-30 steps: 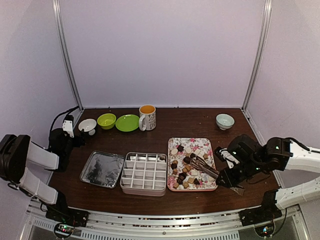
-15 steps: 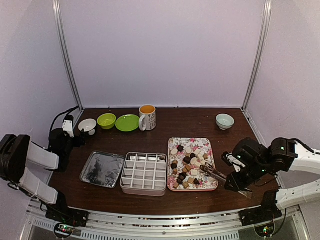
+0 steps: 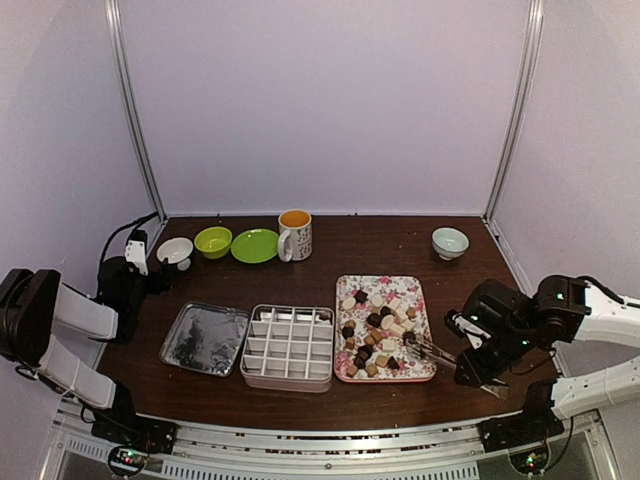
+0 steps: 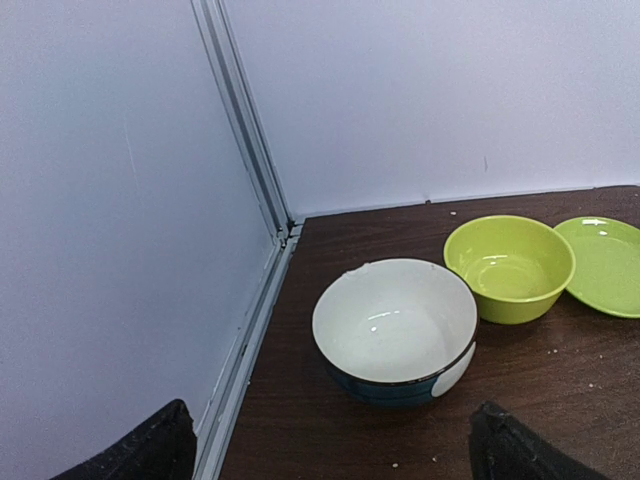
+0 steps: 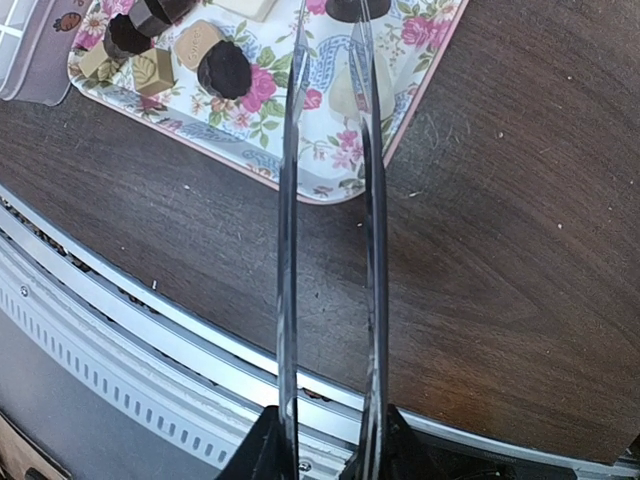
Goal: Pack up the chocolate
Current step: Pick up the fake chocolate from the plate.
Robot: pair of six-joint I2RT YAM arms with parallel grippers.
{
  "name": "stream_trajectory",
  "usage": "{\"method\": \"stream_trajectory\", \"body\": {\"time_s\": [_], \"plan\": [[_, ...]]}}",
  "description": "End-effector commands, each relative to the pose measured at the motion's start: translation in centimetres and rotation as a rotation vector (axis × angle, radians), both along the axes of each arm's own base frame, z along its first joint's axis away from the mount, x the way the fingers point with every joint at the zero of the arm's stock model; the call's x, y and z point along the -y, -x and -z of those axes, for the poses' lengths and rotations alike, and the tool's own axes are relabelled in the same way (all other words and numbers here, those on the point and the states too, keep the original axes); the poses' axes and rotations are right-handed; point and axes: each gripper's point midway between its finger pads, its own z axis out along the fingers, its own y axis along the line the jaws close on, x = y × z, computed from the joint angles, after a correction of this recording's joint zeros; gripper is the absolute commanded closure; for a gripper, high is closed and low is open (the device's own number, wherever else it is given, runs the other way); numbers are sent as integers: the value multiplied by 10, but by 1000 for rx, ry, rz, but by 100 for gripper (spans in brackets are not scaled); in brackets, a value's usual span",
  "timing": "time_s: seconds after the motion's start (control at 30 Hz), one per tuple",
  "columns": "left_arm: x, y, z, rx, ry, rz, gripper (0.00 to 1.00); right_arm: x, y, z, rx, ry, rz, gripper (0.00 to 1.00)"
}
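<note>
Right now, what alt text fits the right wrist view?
The right claw grips thin metal tongs that reach over a corner of the pink floral tray, their arms flanking a dark chocolate at the top edge. More chocolates lie upper left.

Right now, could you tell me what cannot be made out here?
Right wrist view: the tips of the tongs and the dark chocolate at them are cut off by the top edge.
Top view: the grip of the right hand on the tongs is hidden under its wrist.
Left wrist view: the green plate runs off the right edge.
</note>
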Motion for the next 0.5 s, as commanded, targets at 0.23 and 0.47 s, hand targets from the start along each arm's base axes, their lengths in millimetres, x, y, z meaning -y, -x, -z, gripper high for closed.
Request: {"method": "stream_trajectory", "body": {"time_s": [0.23, 0.47], "plan": [[-3, -6, -21, 74, 5, -9, 2, 4, 3, -9, -4, 29, -18, 70], [-3, -6, -21, 74, 5, -10, 2, 7, 3, -15, -2, 42, -18, 68]]}}
